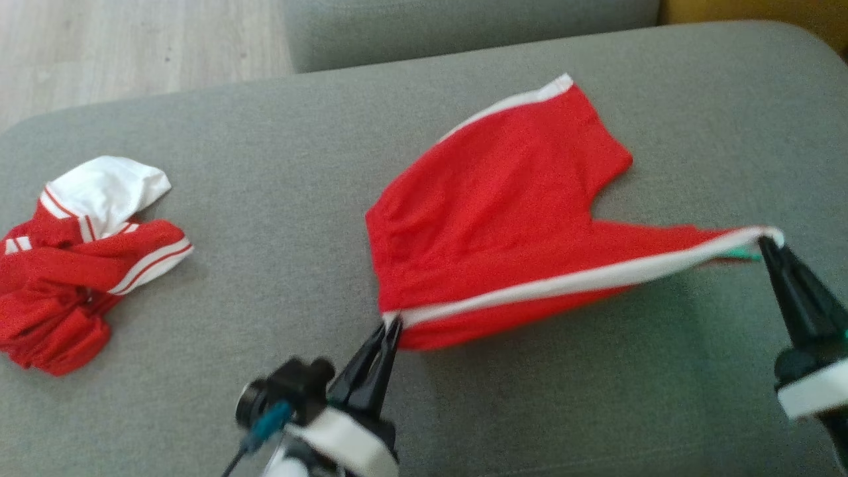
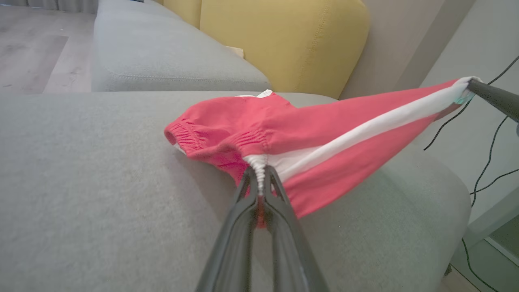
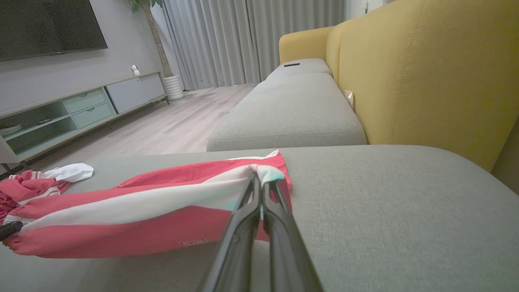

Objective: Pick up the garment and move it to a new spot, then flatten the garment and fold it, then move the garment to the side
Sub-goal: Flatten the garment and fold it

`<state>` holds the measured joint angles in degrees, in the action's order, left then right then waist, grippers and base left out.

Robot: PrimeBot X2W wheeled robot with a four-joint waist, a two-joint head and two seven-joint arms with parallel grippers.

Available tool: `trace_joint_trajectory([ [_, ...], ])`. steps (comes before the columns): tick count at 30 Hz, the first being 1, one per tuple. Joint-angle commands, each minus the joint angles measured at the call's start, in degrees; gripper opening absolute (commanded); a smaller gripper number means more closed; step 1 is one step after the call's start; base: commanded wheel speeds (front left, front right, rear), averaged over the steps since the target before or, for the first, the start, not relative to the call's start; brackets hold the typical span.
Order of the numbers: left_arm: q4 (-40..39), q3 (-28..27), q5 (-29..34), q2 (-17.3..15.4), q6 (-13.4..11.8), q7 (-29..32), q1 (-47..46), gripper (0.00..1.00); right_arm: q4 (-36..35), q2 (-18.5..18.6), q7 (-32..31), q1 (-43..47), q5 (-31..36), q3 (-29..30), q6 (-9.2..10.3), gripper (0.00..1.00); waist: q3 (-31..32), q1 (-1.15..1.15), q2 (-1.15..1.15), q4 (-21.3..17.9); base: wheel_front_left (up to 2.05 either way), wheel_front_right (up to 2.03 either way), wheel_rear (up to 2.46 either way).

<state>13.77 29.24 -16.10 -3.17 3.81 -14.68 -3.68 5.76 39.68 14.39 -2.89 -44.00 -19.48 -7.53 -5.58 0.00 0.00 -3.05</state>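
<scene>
— Grey sofa cushion, centre: where do your red shorts lie?
— Half lifted, far leg resting on the cushion. Your left tool is clamped on the waistband and your right tool on the leg hem. Hold the white stripe taut and lower both ends level.

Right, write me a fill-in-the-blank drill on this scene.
The left gripper and right gripper both pinch the shorts at the ____ stripe.
The shorts partly rest on a ____ cushion.
A crumpled second garment lies to their ____ in the head view.
The sofa back is ____.
Missing: white; grey; left; yellow.
</scene>
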Motion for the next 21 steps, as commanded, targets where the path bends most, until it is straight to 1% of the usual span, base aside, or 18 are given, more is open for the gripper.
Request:
trace_joint_trajectory([
  [1,-3.33,-2.42,0.65,-0.77,-0.92,-0.31,0.98,0.0,-3.37,1.15,-0.61,2.58,1.14,2.49,0.04,0.0,0.87,0.0,0.0,0.61,0.0,0.0,0.0],
  [5,-7.27,-3.43,1.44,-1.64,-1.99,-0.31,4.83,0.0,-9.54,-0.7,-3.57,8.98,3.01,7.58,0.04,0.0,1.1,0.0,0.0,1.27,0.0,0.0,0.0],
  [6,-7.27,-3.43,1.44,-1.64,-1.99,-0.31,4.83,0.0,-9.54,-0.7,-3.57,8.98,3.01,7.58,0.04,0.0,1.1,0.0,0.0,1.27,0.0,0.0,0.0],
  [8,-8.59,-3.66,1.09,-1.56,-1.93,-0.31,5.62,0.0,-12.53,-1.57,-5.89,11.17,3.93,9.61,0.04,0.0,0.98,0.0,0.0,1.68,0.0,0.0,0.0],
  [13,-7.66,-2.67,-0.22,-0.8,-1.15,-0.16,2.62,0.0,-16.04,-2.94,-11.03,11.34,5.4,13.27,0.04,0.0,-0.41,0.0,0.0,3.31,0.0,0.0,0.0],
  [17,-4.78,-1.07,-1.4,-0.09,-1.21,0.8,-3.6,0.0,-14.36,-0.88,-14.44,7.55,5.9,13.87,0.04,0.0,-2.88,0.0,0.0,5.18,0.0,0.0,0.0],
  [21,-1.57,0.72,-5.0,0.23,-2.03,1.83,-10.68,0.0,-10.97,2.07,-17.17,1.47,5.37,13.02,0.04,0.0,-5.75,0.0,0.0,6.83,0.0,0.0,0.0],
])
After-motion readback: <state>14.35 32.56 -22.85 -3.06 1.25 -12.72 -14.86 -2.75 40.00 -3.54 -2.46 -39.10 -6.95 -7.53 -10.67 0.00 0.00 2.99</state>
